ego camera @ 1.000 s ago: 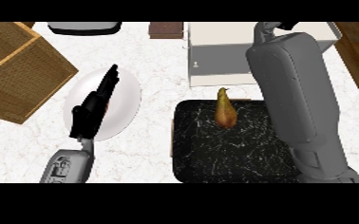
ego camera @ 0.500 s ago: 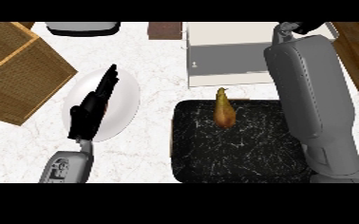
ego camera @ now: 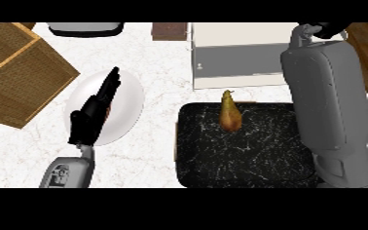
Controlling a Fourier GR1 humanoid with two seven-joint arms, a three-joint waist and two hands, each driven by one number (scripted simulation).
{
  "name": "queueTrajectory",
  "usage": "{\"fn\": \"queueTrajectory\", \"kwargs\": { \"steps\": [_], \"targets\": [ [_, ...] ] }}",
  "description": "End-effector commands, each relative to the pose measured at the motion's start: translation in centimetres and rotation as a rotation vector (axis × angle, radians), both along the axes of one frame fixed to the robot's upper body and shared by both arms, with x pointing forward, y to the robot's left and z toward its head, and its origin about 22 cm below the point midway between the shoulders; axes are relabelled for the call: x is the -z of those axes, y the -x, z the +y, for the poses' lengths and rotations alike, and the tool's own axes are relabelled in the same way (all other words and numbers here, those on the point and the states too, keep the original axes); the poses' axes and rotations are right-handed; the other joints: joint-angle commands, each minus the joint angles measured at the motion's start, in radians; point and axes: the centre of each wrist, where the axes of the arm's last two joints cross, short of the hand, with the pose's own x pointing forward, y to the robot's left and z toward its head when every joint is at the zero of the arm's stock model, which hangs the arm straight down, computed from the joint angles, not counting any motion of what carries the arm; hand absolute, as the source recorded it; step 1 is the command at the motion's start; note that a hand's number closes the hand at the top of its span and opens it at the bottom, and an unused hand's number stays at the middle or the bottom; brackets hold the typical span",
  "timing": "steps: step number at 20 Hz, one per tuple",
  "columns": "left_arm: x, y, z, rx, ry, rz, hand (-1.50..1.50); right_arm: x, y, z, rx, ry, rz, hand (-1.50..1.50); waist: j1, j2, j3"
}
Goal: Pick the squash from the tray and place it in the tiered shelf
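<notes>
Evidently left hand (ego camera: 89, 121) fingers (ego camera: 110, 84) straight

Tan-brown squash (ego camera: 229, 114), black white-veined tray (ego camera: 248, 161), white plate (ego camera: 129, 102), pale marbled counter (ego camera: 161, 63), cream shelf (ego camera: 237, 36)

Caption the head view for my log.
Squash on the dark tray near the tiered shelf; left hand open over the plate, right forearm over the tray's right edge.

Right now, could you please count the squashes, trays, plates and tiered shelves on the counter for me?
Squash: 1
Tray: 1
Plate: 1
Tiered shelf: 1
Total: 4
</notes>
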Motion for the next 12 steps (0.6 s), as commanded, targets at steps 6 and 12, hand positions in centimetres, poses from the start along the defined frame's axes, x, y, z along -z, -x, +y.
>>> {"fn": "queueTrajectory", "kwargs": {
  "steps": [6,12],
  "targets": [
    [1.2,0.8,-0.8,-0.002,0.005,0.001,0.0,-4.0,1.7,0.9,-0.111,-0.098,-0.076,-1.5,0.0,-0.001,0.0],
    [0.3,-0.2,1.1,-0.008,0.0,0.002,0.0,-8.1,4.7,-1.9,-0.072,-0.295,-0.289,-1.5,-0.008,-0.004,0.0]
  ]
}}
